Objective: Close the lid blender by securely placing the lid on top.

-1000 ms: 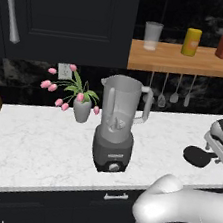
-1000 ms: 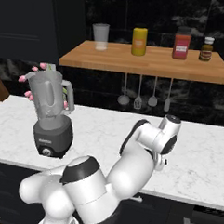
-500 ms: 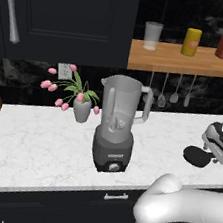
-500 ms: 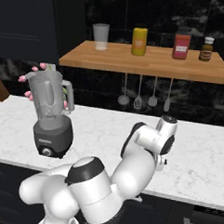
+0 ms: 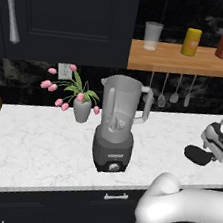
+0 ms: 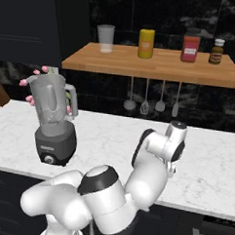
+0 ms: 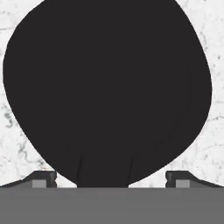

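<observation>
Lid lies flat on the marble counter, well right of the blender, whose jar mouth is uncovered. I see my gripper right above the lid, jaws spread wide either side, grasping nothing. Pink tulips stand left of the blender.

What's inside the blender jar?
The blender has no lid on, and its see-through jar looks empty apart from the blade at the bottom. The lid lies apart on the counter.
</observation>
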You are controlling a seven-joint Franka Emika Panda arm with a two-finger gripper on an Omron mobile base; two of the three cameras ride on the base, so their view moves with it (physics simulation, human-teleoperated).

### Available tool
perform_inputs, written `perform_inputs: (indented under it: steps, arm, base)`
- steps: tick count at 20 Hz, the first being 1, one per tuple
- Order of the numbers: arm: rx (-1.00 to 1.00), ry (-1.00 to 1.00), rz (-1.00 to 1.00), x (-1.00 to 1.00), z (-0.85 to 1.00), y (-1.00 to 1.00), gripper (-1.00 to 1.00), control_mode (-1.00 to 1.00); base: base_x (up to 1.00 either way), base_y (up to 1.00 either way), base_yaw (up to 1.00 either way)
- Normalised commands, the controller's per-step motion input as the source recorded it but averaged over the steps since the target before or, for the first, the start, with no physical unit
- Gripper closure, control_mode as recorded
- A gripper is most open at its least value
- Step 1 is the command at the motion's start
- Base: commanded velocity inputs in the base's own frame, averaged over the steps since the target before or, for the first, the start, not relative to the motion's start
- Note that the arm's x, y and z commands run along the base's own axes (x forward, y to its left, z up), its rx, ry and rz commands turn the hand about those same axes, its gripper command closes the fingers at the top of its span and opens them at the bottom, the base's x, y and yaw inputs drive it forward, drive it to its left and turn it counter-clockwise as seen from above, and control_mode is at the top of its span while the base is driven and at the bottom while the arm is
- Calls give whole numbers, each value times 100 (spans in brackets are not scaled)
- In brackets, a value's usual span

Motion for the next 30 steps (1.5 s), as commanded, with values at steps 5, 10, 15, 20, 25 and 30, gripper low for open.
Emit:
perform_inputs:
  steps: [5,10,15,20,25,30]
  arm:
    - [0,0,0,0,-11,-5,-100,-100]
    - [-3,0,0,0,-24,0,-100,-100]
    - [-7,0,0,-6,-31,0,-100,-100]
    - [-4,0,0,-10,-14,11,100,-100]
    - [1,0,0,0,0,3,100,-100]
    - [0,0,0,0,0,0,100,-100]
  base:
    - [0,0,0]
    - [0,0,0]
    - [0,0,0]
    - [0,0,0]
    - [0,0,0]
    - [0,0,0]
